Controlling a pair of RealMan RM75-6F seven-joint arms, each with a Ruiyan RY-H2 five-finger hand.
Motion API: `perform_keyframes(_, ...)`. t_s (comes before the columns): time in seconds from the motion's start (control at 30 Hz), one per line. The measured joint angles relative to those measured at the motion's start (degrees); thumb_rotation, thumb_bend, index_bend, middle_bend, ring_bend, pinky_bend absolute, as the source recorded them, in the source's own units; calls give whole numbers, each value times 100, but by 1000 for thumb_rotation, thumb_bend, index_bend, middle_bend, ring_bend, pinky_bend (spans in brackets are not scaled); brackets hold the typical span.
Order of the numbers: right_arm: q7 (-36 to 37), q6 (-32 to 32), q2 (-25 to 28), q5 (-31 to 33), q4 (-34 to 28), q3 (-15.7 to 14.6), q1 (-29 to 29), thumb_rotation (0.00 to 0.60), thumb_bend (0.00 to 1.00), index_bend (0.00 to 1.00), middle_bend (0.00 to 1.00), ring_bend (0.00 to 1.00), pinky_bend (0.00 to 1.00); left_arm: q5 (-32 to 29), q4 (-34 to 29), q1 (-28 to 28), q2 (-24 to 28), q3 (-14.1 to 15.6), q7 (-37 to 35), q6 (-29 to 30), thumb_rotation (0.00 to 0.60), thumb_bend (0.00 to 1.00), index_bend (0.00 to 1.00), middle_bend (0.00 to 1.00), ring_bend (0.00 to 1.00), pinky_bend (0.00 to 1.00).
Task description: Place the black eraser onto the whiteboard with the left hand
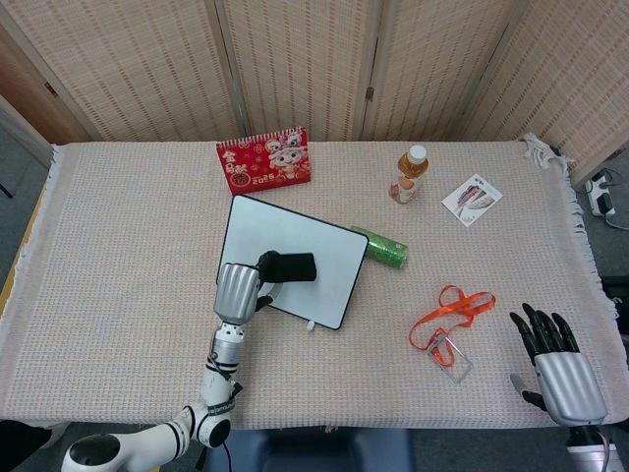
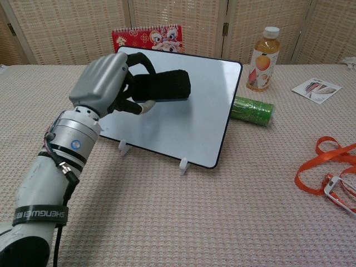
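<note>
The whiteboard (image 1: 324,251) (image 2: 206,111) leans back on small white feet at the middle of the table. My left hand (image 1: 236,291) (image 2: 108,83) holds the black eraser (image 1: 294,266) (image 2: 164,86) in front of the board's face, near its middle. Whether the eraser touches the board cannot be told. My right hand (image 1: 555,359) lies at the front right corner with its fingers spread, holding nothing; the chest view does not show it.
Behind the board stands a red calendar (image 1: 263,162) (image 2: 147,39). A green roll (image 1: 383,247) (image 2: 251,110) lies by the board's right edge, with a drink bottle (image 1: 408,174) (image 2: 263,59) and a card (image 1: 472,200) (image 2: 317,89) farther back. An orange lanyard (image 1: 448,317) (image 2: 328,172) lies front right.
</note>
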Motion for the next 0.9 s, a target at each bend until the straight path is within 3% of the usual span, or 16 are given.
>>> perform_keyframes(0.37,80,57,35,-59,1,-11,-28,600,299,0,0,0,0,-102,523,-189,-278,-61,93,-229,600,408,477,1000,1000,1000)
perform_keyframes(0.5,63,61,29,-62,1,-12,-36,600,298,0,0,0,0,-162,523,-194,-301,-72,184,-297,600,408,426,1000,1000,1000)
perform_keyframes(0.9,41,76,20,-67,-3,-10,-54,600,298,0,0,0,0,-274,501,-178,-298,-54,407,-462,600,404,397,1000,1000,1000)
